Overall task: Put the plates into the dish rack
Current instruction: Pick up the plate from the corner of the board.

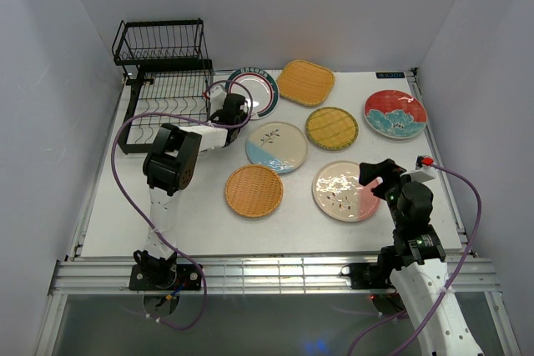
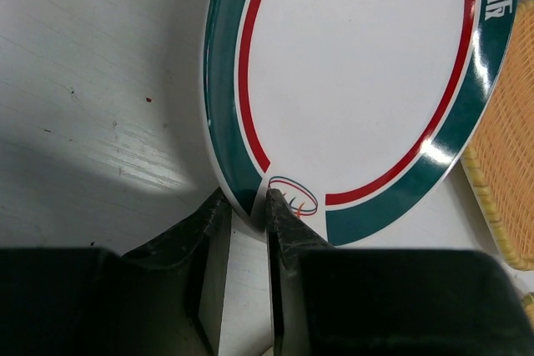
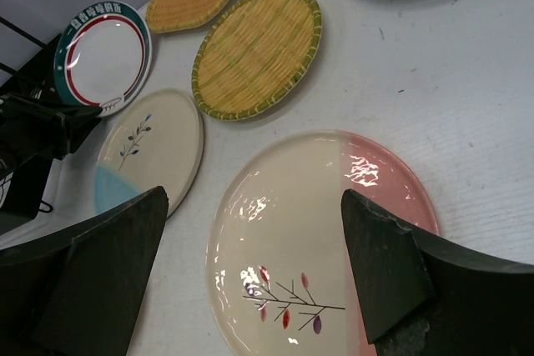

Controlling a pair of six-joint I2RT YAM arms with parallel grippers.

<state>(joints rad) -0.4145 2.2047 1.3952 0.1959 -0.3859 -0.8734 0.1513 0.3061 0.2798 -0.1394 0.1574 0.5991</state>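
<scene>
The black wire dish rack (image 1: 163,81) stands at the back left with no plates in it. My left gripper (image 2: 249,206) is shut on the near rim of the green-striped white plate (image 2: 359,64) (image 1: 254,89), just right of the rack; that rim looks slightly raised. My right gripper (image 3: 254,206) is open and hovers over the cream-pink plate (image 3: 292,231), touching nothing. The cream-blue plate (image 1: 276,147), the round orange woven plate (image 1: 254,190), the green-rimmed woven plate (image 1: 331,127), the rounded-square woven plate (image 1: 305,82) and the red-teal floral plate (image 1: 395,113) lie flat on the table.
The purple cable (image 1: 125,135) of the left arm loops in front of the rack. The rounded-square woven plate touches the striped plate's right side. White walls close in on both sides and the back.
</scene>
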